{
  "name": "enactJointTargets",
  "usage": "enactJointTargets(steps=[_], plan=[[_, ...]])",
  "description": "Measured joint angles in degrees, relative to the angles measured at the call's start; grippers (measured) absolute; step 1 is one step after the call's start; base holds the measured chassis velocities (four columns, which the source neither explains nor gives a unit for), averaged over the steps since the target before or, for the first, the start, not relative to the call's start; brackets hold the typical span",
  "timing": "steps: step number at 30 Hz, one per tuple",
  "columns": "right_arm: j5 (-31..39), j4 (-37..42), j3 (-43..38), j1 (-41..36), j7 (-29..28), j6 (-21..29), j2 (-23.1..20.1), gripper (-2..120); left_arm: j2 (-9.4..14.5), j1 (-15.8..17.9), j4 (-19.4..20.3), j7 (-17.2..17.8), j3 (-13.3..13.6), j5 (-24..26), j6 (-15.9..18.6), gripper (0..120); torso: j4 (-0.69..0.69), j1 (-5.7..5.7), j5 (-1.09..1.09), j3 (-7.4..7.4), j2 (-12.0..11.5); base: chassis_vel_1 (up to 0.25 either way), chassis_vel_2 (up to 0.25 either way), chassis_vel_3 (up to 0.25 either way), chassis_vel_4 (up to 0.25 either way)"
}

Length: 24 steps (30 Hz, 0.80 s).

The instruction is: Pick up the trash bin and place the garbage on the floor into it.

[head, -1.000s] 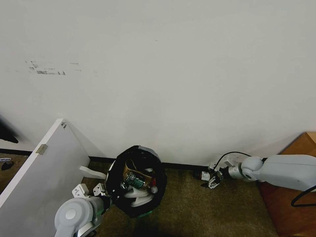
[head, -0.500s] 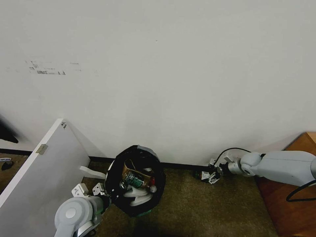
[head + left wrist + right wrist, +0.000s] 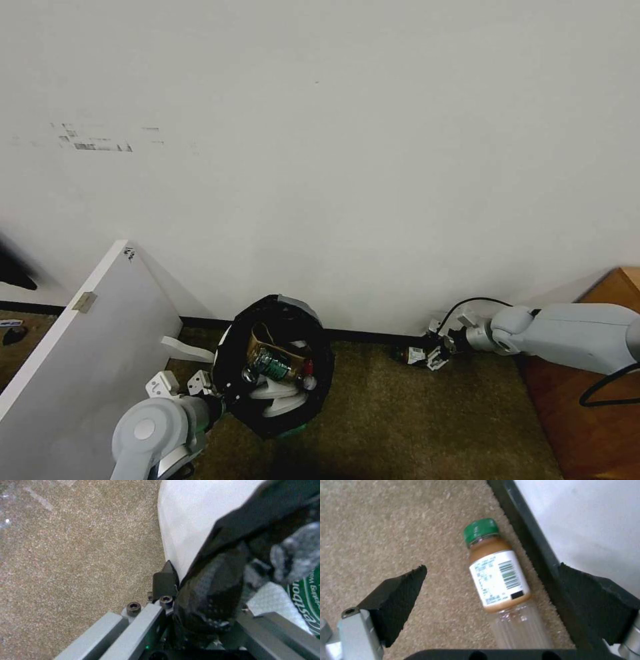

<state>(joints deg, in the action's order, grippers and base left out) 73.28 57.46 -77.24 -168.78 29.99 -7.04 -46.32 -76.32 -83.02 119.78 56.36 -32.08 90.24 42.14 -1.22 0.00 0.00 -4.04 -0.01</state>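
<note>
At about eight o'clock in our head view a flat white panel leans against the wall. Just right of it, near seven o'clock, our left gripper holds the trash bin, a small round white plastic tub with a crinkled black bag folded over its rim. In the left wrist view the fingers are clamped on that bagged rim, one black pad outside against the smooth white wall of the trash bin. The bin is tipped with its mouth towards us, and inside we count one green-labelled bottle, a brown paper bag and white slippers.

The floor is short-pile beige-brown carpet, meeting a plain white wall along a dark skirting strip.

Towards four o'clock our right gripper reaches low to the skirting. Its two black wedge-shaped fingers stand wide apart, one each side of a single clear plastic bottle lying on its side on the carpet beside the skirting, with a green cap, a white barcode label and brownish liquid; they do not touch it.

At the far right sits a reddish-brown wooden surface.
</note>
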Motion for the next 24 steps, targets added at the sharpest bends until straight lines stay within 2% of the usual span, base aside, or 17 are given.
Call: enactJointTargets(steps=[24], plan=[[3.08, -6.25, 3.51, -0.22, 4.10, -1.29, -3.47, 100, 0.02, 1.47, -2.15, -0.50, 0.31, 0.12, 0.00, 0, -0.01, -0.01, -0.03, 0.02, 0.04, 0.000, 0.000, 0.000, 0.000]])
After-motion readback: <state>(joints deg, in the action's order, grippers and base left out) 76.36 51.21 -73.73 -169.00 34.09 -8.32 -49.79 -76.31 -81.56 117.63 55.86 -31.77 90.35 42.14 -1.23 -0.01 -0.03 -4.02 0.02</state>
